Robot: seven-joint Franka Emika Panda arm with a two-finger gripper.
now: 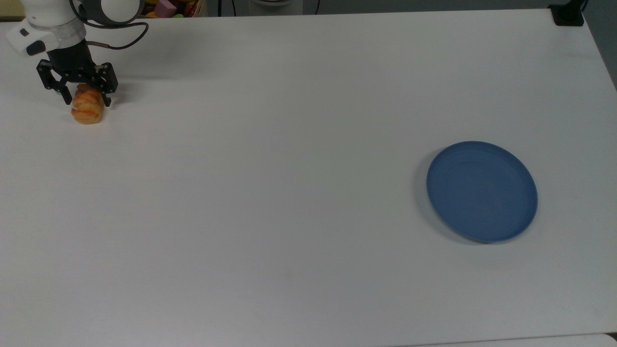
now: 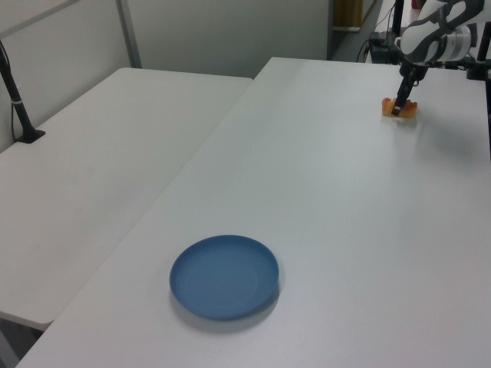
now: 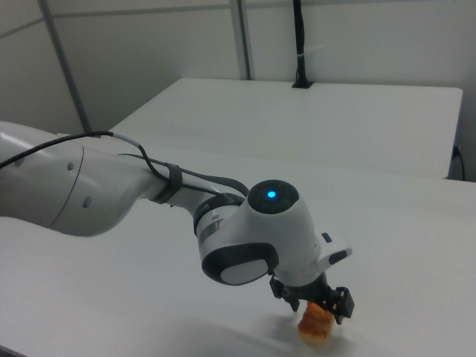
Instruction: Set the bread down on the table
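Bread (image 1: 87,110) sits on the table (image 1: 270,144) at the top view's far 10 o'clock corner, long axis roughly 12-to-6 in the top view. In the left view the bread (image 2: 401,108) is near the far edge at about 2 o'clock, and its underside meets the white surface there. In the right view the bread (image 3: 315,327) is at 5 o'clock, low on the table (image 3: 416,223), under the wrist.

Gripper (image 1: 86,102) straddles the bread's upper end with its 2 black fingers (image 1: 107,92) spread, 1 on each side of the roll. Jaws look apart, with a thin gap visible on each side of the bread in the top view, so no clamp on it. In the left view the gripper (image 2: 399,111) comes down at a slight tilt onto the roll. In the right view the gripper (image 3: 318,308) hangs just above the bread, with the wrist showing a lit blue dot.

Blue plate (image 1: 482,191) lies flat at the top view's 4 o'clock, well apart from the bread; in the left view the blue plate (image 2: 224,276) is at 7 o'clock. A second white table (image 2: 92,169) stands alongside at 9 o'clock in the left view.
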